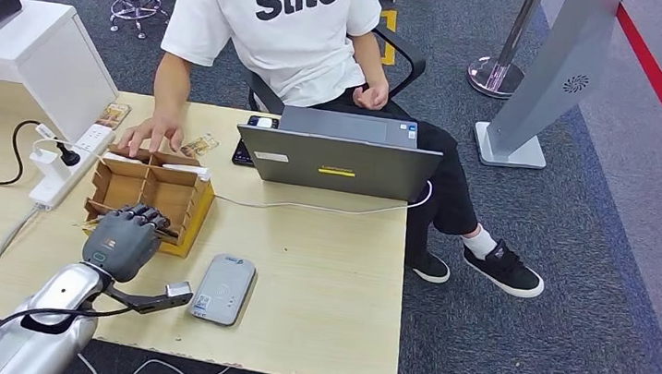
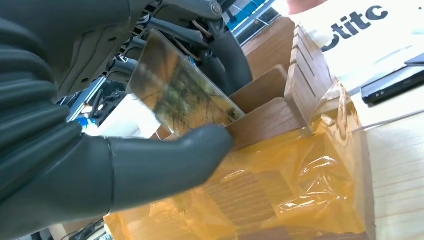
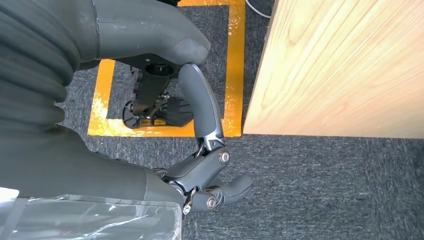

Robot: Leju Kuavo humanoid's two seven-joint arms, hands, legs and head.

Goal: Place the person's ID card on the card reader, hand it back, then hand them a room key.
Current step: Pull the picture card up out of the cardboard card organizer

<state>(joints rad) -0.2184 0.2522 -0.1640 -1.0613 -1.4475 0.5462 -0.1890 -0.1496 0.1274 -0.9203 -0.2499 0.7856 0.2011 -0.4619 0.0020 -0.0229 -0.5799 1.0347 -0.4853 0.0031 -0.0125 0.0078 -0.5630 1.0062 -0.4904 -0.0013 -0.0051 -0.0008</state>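
My left hand (image 1: pixel 122 239) pinches a room key (image 2: pixel 182 90) over the wooden box (image 1: pixel 152 196). The person's hand (image 1: pixel 152 136) lies just beyond, straight ahead. My right hand (image 3: pixel 200 165) hangs curled, empty, beside the table.

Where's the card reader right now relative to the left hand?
In the head view the card reader lies flat near the table's front edge, just right of the left hand, which is at the wooden card box and pinches a room key.

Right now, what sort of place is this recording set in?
Probably an office or lab staged as a check-in desk: a person on an office chair at a wooden table with a laptop, a card reader, grey carpet with floor tape, and a stanchion.
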